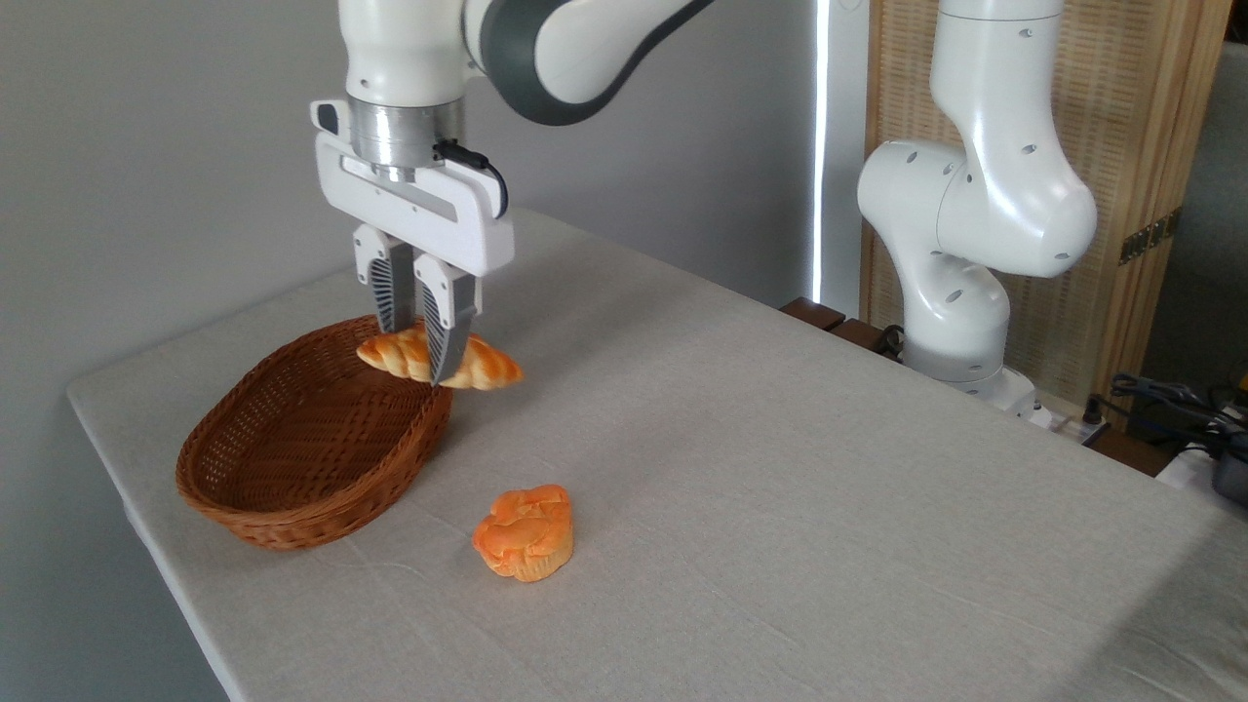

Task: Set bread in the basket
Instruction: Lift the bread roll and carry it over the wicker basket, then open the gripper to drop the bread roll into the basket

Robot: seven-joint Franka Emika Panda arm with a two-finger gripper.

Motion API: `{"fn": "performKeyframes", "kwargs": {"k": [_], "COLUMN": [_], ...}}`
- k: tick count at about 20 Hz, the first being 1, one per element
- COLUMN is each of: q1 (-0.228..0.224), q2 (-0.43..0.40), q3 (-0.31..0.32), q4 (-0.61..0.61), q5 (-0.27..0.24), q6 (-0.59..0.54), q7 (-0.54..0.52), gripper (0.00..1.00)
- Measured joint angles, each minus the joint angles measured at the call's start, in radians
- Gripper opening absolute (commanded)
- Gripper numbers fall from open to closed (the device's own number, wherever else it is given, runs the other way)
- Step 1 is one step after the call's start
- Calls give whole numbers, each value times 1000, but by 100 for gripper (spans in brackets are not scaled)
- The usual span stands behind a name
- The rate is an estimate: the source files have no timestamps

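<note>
Bread carried to the basket's edge

The fingers point(421, 363) clamp the bread point(441, 359) mid-loaf, aloft over the basket point(292, 444)'s right rim, seemingly half outside. Next: shift left over the hollow, lower, release above the basket.

The bread point(439, 359) is golden-yellow with orange-brown braided ridges. The basket point(302, 487) is reddish-brown woven wicker, its weave showing in fine ribbed rows. The bun point(525, 533) is bright orange with paler yellow-orange sides. The surface point(780, 507) is plain light grey cloth. The arm point(975, 195) is white with dark grey joints, and the jaws are grey with ribbed pads.
</note>
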Motion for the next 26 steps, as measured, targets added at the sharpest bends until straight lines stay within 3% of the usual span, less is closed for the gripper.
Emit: {"fn": "performKeyframes", "kwargs": {"k": [3,4,5,7,10,22,26], "q1": [0,1,1,2,3,1,1], "q2": [45,62,77,102,128,141,141], "q3": [-12,-12,-12,-11,-13,-32,-43], "q4": [28,36,40,44,46,51,51], "q5": [-37,-58,-84,-133,-144,-127,-82], "q6": [34,58,88,148,186,237,241], "q7": [-151,-189,-224,-288,-331,-332,-332], "gripper": [64,84,94,100,100,100,100]}}
